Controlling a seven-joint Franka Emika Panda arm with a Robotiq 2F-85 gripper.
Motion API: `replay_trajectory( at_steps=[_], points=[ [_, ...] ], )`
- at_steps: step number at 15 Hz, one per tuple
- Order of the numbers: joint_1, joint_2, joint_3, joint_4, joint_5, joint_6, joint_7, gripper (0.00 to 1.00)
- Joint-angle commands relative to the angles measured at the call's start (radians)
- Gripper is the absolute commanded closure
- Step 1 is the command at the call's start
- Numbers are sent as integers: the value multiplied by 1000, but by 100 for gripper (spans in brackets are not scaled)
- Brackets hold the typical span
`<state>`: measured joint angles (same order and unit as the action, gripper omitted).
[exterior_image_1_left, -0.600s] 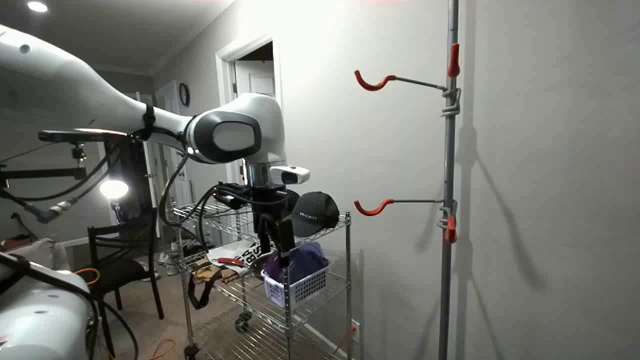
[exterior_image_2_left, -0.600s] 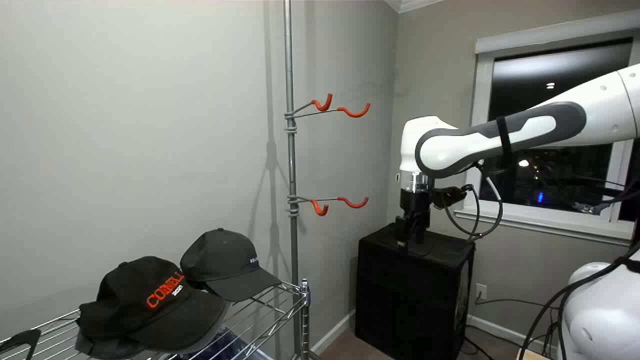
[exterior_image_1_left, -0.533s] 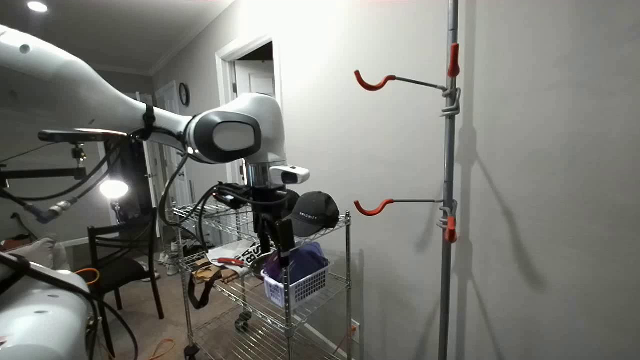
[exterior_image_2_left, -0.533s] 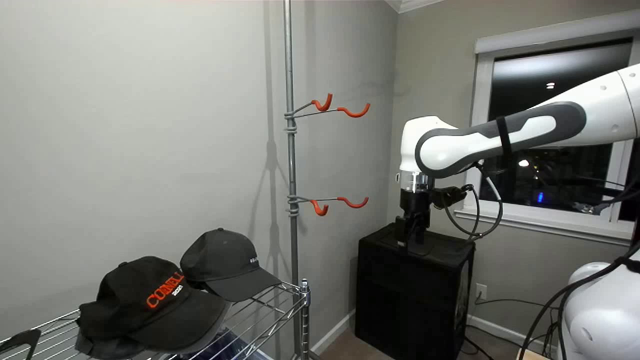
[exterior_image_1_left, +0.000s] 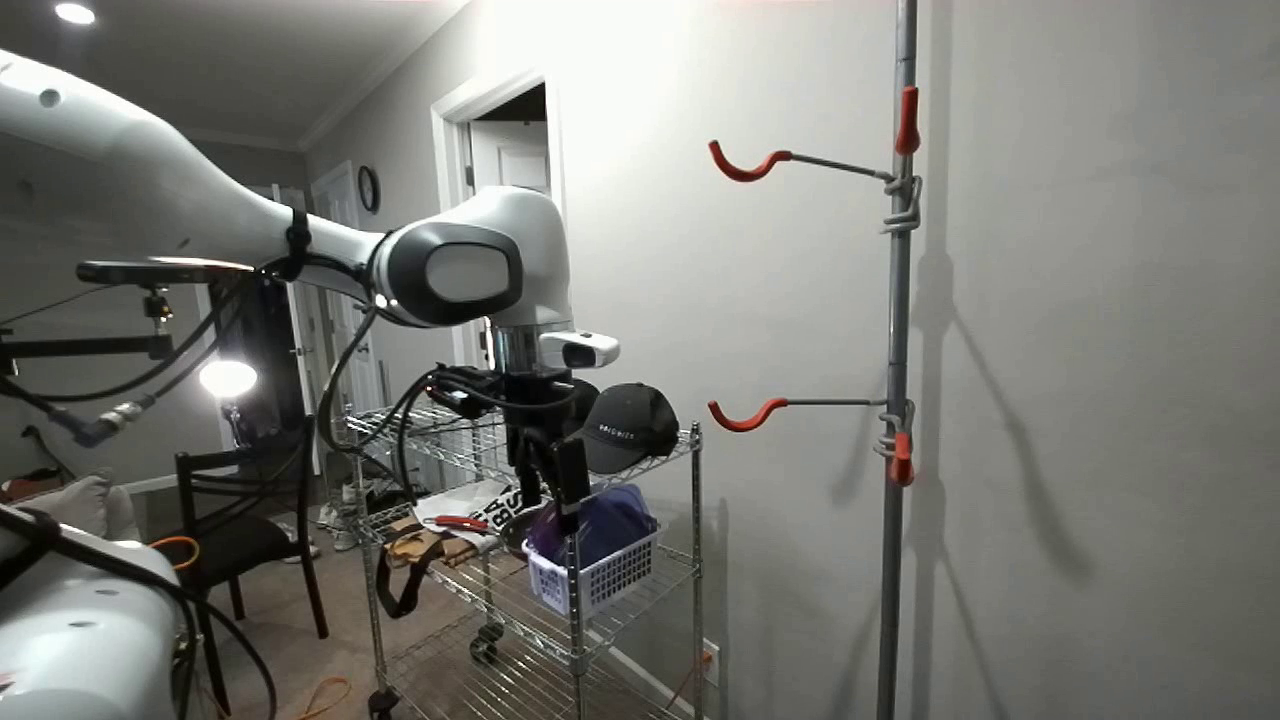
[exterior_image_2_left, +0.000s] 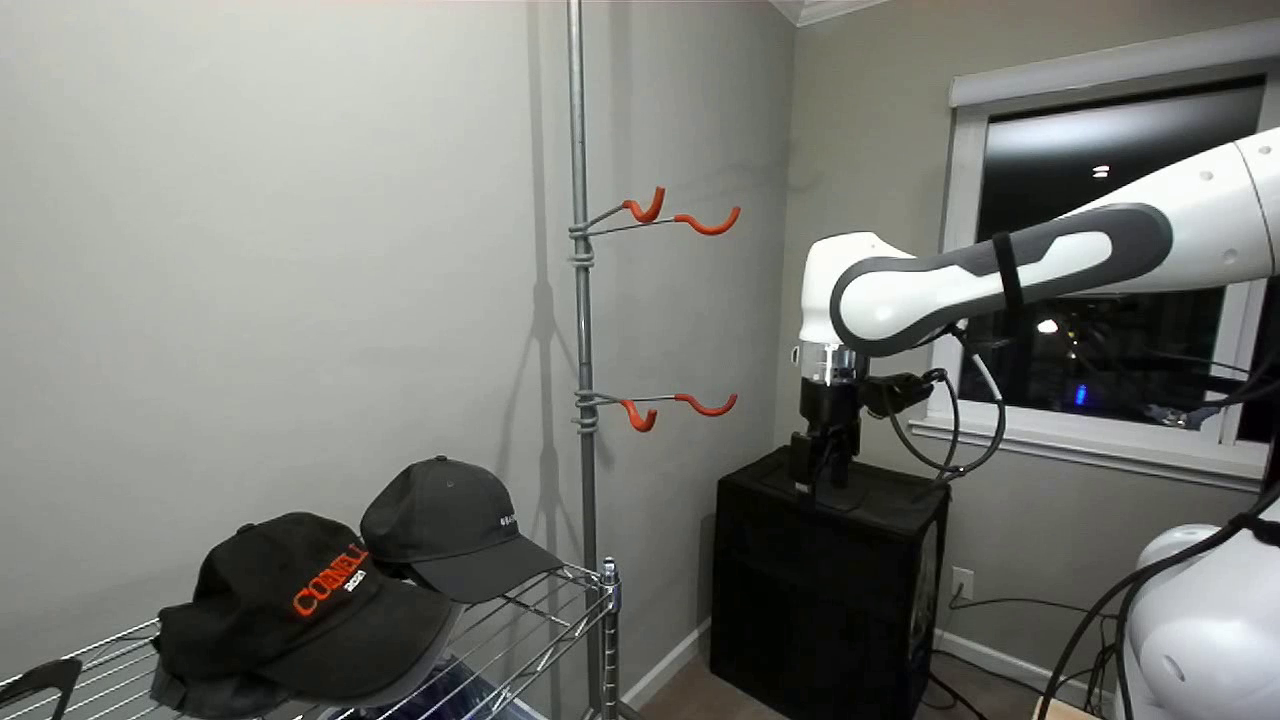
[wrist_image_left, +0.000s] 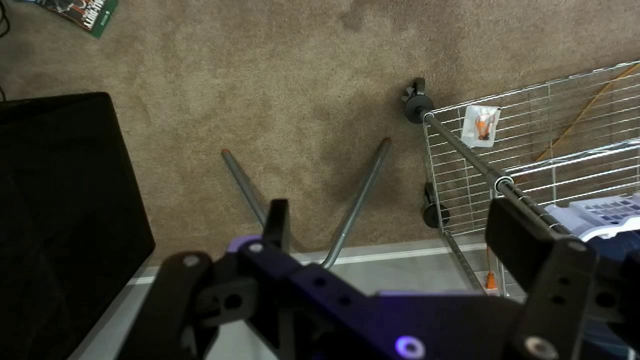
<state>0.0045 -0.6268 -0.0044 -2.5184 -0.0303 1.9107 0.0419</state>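
Note:
My gripper (wrist_image_left: 397, 227) stands open in the wrist view, its black finger pads (wrist_image_left: 522, 245) wide apart with nothing between them. It hangs pointing down in mid-air and touches nothing visible. In an exterior view the gripper (exterior_image_1_left: 549, 508) overlaps the wire rack (exterior_image_1_left: 697, 520) and a white basket (exterior_image_1_left: 610, 582) holding purple cloth. A plain dark cap (exterior_image_1_left: 630, 430) rests on the rack's top shelf. Beside it sits a black cap (exterior_image_2_left: 300, 610) with orange lettering, best seen in an exterior view. To one side rises a grey pole (exterior_image_2_left: 583, 330) with red-tipped hooks (exterior_image_2_left: 707, 408).
A black box (exterior_image_2_left: 810, 600) stands on the floor beyond the pole. The pole's splayed feet (wrist_image_left: 357, 200) spread over the carpet below me. A dark chair (exterior_image_1_left: 245, 540) and a lit lamp (exterior_image_1_left: 228, 378) are behind the arm. Cables hang along the arm.

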Motion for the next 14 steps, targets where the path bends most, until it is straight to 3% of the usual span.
replay_trajectory(
  at_steps=[1, 4, 8, 11, 14],
  points=[
    [-6, 0, 5, 2, 3, -2, -3, 0],
    [-5, -4, 17, 17, -9, 8, 4, 0],
    [106, -30, 58, 149, 62, -53, -81, 0],
    [175, 17, 113, 219, 47, -35, -114, 0],
    [195, 104, 187, 289, 10, 16, -68, 0]
  ],
)
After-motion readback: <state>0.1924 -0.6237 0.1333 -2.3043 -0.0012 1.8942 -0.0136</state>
